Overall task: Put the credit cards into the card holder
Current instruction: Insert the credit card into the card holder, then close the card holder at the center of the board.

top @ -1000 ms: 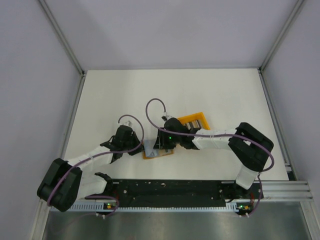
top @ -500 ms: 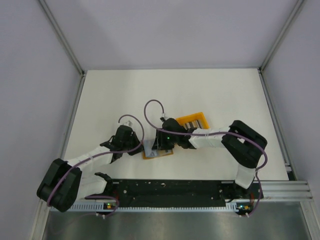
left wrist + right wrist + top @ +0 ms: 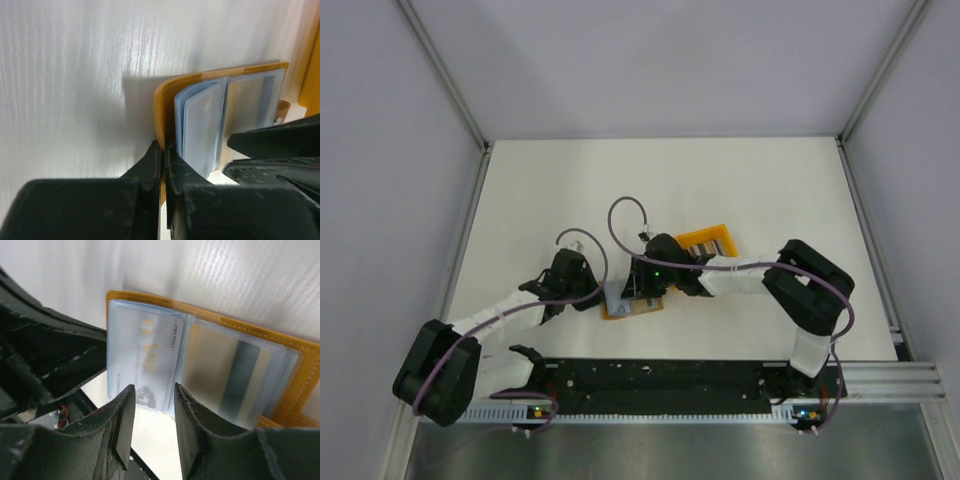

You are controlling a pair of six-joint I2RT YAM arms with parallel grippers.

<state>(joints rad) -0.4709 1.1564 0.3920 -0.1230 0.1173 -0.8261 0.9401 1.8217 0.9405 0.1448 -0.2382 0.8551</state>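
Note:
The mustard-orange card holder (image 3: 632, 306) lies open on the table, its clear sleeves (image 3: 205, 125) fanned out. My left gripper (image 3: 163, 150) is shut on the edge of its left cover (image 3: 165, 100). My right gripper (image 3: 152, 390) is open just off the sleeves' near edge. A white card (image 3: 145, 355) sits inside the left sleeve, and another card with a dark stripe (image 3: 235, 375) sits in the right sleeve. In the top view the right gripper (image 3: 642, 290) hovers over the holder, with the left gripper (image 3: 601, 296) beside it. More credit cards (image 3: 706, 251) stand as a striped row in the bin.
A bright orange plastic bin (image 3: 718, 236) stands just right of the holder, behind the right wrist. The black fingers of the right gripper (image 3: 280, 142) crowd the right of the left wrist view. The arms' black base rail (image 3: 660, 378) runs along the near table edge.
My right wrist has shifted slightly left over the holder, and its elbow has drawn in. The left gripper has kept its hold, barely moving.

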